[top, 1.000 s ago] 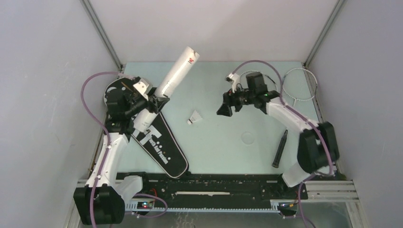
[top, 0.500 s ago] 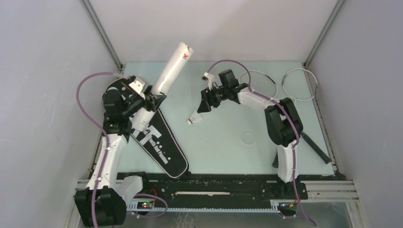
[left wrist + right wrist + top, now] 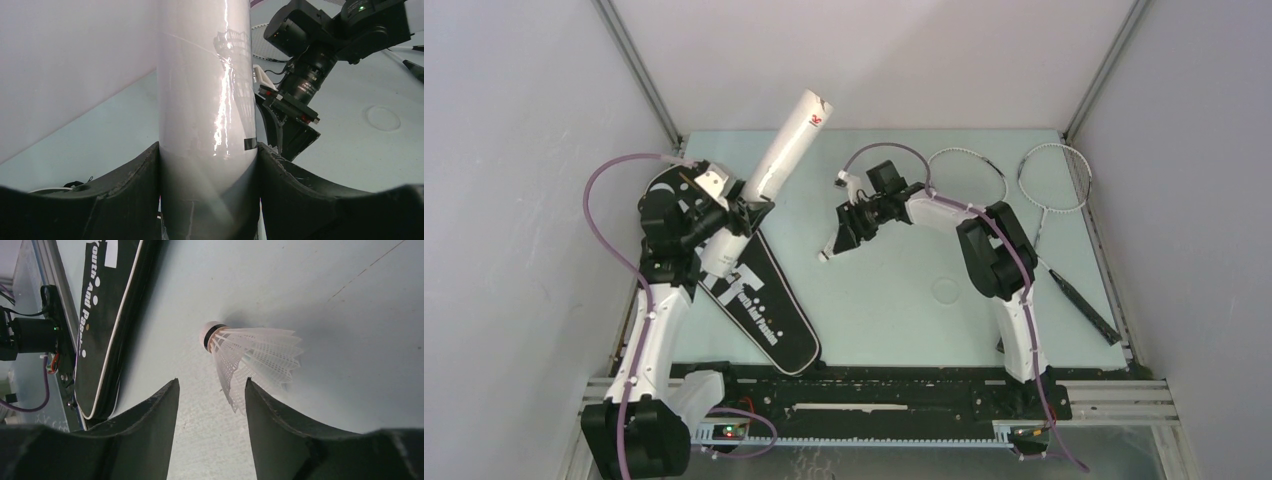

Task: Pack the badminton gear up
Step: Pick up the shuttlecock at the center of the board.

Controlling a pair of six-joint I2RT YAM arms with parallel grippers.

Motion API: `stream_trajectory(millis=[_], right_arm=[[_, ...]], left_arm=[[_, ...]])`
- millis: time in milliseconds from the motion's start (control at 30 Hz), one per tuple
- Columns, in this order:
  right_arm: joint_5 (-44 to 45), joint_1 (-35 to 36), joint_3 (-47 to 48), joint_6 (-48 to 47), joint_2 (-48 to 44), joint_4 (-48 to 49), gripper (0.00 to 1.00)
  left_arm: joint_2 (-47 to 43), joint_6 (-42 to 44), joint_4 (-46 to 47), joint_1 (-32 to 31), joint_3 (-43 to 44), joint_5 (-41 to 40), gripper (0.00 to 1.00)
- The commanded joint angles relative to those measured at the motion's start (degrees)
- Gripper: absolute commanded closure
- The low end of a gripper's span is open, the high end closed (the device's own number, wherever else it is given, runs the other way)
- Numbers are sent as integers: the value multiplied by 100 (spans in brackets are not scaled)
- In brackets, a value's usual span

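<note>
My left gripper (image 3: 742, 213) is shut on the long white tube (image 3: 782, 152) and holds it tilted up toward the back; in the left wrist view the tube (image 3: 205, 90) fills the gap between the fingers. The black racquet-shaped bag (image 3: 759, 303) lies on the table below it. One white shuttlecock (image 3: 826, 253) lies on its side mid-table. My right gripper (image 3: 842, 238) is open just over it; in the right wrist view its feathers (image 3: 252, 360) sit by the right finger (image 3: 280, 425). Two racquets (image 3: 972, 176) (image 3: 1052, 178) lie at the back right. Other shuttlecocks are not in view.
A faint round disc (image 3: 946, 290) lies on the table near the right arm. A black racquet handle (image 3: 1084, 305) runs toward the right edge. Grey walls close in the left, back and right sides. The bag edge (image 3: 107, 320) shows left of the right gripper.
My right arm has swung left from near the racquets and come down over the shuttlecock. My left gripper has shifted the tube slightly left, still holding it.
</note>
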Motion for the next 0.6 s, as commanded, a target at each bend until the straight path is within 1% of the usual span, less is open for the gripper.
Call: stream_trajectory(millis=[0, 67, 200, 300, 367, 400, 567], right_arm=[[-175, 97, 306, -18, 81, -121, 45], [-236, 98, 318, -30, 84, -145, 54], [-254, 47, 308, -125, -54, -306, 75], [-333, -89, 187, -149, -356, -368, 90], [-419, -211, 38, -209, -656, -425, 98], [-435, -275, -54, -261, -865, -476, 100], [-451, -660, -685, -750, -2103, -731, 100]], left_arm=[[-236, 29, 157, 46, -104, 222, 64], [-260, 31, 145, 43, -107, 248, 64], [-286, 31, 127, 43, -109, 267, 64], [-271, 39, 127, 44, -105, 320, 64], [-240, 47, 127, 43, -97, 422, 64], [-230, 52, 130, 45, -100, 484, 64], [-110, 102, 118, 14, -137, 839, 64]])
